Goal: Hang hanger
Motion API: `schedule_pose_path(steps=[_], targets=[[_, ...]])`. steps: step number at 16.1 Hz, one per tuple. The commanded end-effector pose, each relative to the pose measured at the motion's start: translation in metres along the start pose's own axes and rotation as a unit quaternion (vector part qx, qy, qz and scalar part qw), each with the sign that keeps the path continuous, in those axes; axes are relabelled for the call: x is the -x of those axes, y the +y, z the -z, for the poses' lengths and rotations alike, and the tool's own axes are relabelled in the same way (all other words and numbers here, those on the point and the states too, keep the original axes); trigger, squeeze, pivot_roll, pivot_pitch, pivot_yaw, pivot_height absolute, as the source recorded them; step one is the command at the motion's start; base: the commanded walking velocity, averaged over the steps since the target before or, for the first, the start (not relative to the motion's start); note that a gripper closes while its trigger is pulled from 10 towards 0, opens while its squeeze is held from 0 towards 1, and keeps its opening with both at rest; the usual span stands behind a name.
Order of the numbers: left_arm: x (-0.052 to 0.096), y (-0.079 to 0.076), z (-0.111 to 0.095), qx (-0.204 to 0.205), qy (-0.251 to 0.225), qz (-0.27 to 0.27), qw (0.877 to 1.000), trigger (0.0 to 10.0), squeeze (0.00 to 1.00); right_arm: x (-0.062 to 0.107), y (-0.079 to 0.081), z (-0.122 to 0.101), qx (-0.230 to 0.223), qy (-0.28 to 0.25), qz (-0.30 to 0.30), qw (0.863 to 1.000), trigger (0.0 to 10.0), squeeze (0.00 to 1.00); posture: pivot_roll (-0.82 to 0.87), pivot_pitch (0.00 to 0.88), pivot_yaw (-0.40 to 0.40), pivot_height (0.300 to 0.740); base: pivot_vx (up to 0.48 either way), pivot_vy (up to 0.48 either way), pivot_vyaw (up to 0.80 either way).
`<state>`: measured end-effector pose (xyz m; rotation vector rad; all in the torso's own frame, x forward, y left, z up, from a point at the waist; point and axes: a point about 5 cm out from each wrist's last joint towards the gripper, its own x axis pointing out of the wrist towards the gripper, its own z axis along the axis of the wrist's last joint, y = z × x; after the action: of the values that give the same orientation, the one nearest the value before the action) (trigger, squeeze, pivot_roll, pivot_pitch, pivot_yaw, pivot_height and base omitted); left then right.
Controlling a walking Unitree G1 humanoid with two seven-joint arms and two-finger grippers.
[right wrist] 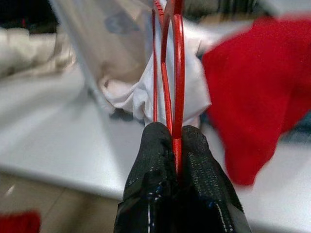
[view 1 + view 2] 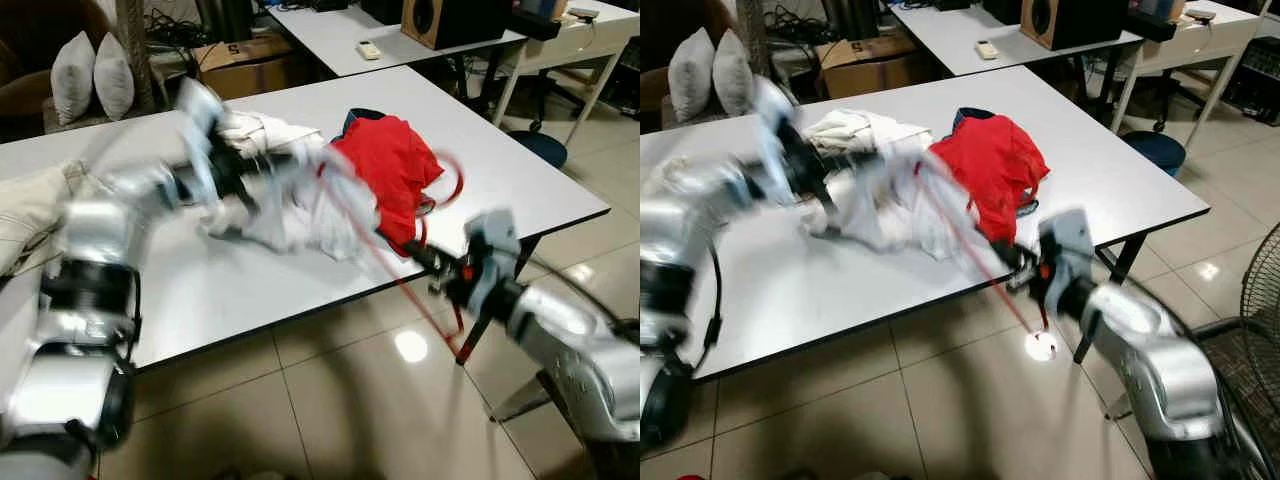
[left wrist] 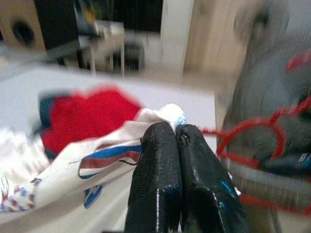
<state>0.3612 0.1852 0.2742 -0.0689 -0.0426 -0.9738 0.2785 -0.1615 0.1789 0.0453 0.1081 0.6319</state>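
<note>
1. Right gripper (image 1: 176, 145): jaws pinched on the thin red hanger (image 1: 174, 73); it sits off the counter's near edge, above the tiled floor (image 2: 340, 400).
2. Left gripper (image 3: 175, 141): jaws pressed together on the white printed shirt (image 3: 97, 160), over the counter (image 2: 250, 290).
3. Hanger runs from the right jaws up into the shirt; part of it hangs below the counter edge.
4. Red garment (image 2: 390, 165) lies on the counter just beside the shirt.
5. Head views blurred.
</note>
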Motion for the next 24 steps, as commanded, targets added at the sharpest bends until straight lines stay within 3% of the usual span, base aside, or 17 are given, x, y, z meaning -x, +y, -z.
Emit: schedule_pose_path(steps=[1,2,3,4,5,6,7,8,10,13,16,20,22,24], targets=[[0.017,0.003,-0.054,-0.039,-0.082,0.004,0.996,0.0,0.00,0.003,0.000,-0.038,0.015,-0.090,0.000,0.996,10.0,0.00,-0.19,0.000,0.080,0.740,0.000,0.000,0.00],[0.023,0.001,-0.083,-0.047,-0.136,0.008,0.990,0.0,0.00,0.004,0.000,-0.054,0.003,-0.128,-0.002,0.992,10.0,0.00,-0.18,0.000,0.077,0.740,0.000,0.000,0.00],[0.023,-0.003,-0.098,-0.043,-0.169,0.014,0.985,0.0,0.00,0.005,-0.002,-0.055,-0.010,-0.134,0.001,0.991,10.0,0.00,-0.18,0.000,0.076,0.740,0.000,0.000,0.00],[0.016,-0.010,-0.096,-0.047,-0.159,0.025,0.986,0.0,0.00,0.004,-0.003,-0.044,-0.018,-0.112,0.006,0.994,10.0,0.00,-0.18,0.000,0.076,0.740,0.000,0.000,0.00],[0.006,-0.016,-0.081,-0.057,-0.124,0.036,0.990,0.0,0.00,0.002,-0.005,-0.029,-0.022,-0.077,0.017,0.997,10.0,0.00,-0.18,0.000,0.070,0.740,0.000,0.000,0.00],[-0.005,-0.017,-0.056,-0.041,-0.086,0.031,0.995,0.8,0.00,0.002,-0.003,-0.013,-0.032,-0.044,0.021,0.998,10.0,0.00,-0.18,0.000,0.071,0.740,0.000,0.000,0.00],[-0.012,-0.016,-0.037,-0.029,-0.054,0.019,0.998,0.6,0.00,0.004,-0.002,-0.003,-0.045,-0.026,0.022,0.998,10.0,0.00,-0.18,0.000,0.072,0.740,0.000,0.000,0.00],[-0.016,-0.019,-0.028,-0.037,-0.036,0.022,0.998,0.0,0.00,0.006,0.000,0.004,-0.053,-0.011,0.021,0.998,10.0,0.00,-0.18,0.000,0.072,0.740,0.000,0.000,0.00],[-0.022,-0.019,-0.016,-0.028,-0.024,0.003,0.999,1.1,0.00,0.011,0.004,0.014,-0.061,0.012,0.012,0.998,10.0,0.00,-0.19,0.000,0.076,0.740,0.000,0.000,0.00],[-0.030,-0.013,-0.007,-0.050,-0.012,-0.048,0.998,0.0,0.00,0.022,0.018,0.023,-0.066,0.036,-0.039,0.996,10.0,0.00,-0.20,0.000,0.085,0.740,0.000,0.000,0.00],[-0.033,-0.015,-0.007,-0.044,-0.018,-0.050,0.998,0.0,0.00,0.028,0.026,0.022,-0.064,0.029,-0.072,0.995,10.0,0.00,-0.20,0.000,0.089,0.740,0.000,0.000,0.00],[-0.033,-0.025,0.004,-0.065,0.016,-0.010,0.998,0.0,0.00,0.024,0.027,0.014,-0.061,0.004,-0.081,0.995,10.0,0.00,-0.19,0.000,0.082,0.740,0.000,0.000,0.00],[-0.029,-0.038,0.008,-0.068,0.032,0.050,0.996,0.0,0.00,0.019,0.019,0.016,-0.063,0.003,-0.051,0.997,10.0,0.00,-0.19,0.000,0.081,0.740,0.000,0.000,0.00],[-0.025,-0.045,0.011,-0.073,0.048,0.076,0.993,0.0,0.00,0.014,0.009,0.018,-0.064,0.010,-0.022,0.998,10.0,0.00,-0.18,0.000,0.075,0.740,0.000,0.000,0.00]])
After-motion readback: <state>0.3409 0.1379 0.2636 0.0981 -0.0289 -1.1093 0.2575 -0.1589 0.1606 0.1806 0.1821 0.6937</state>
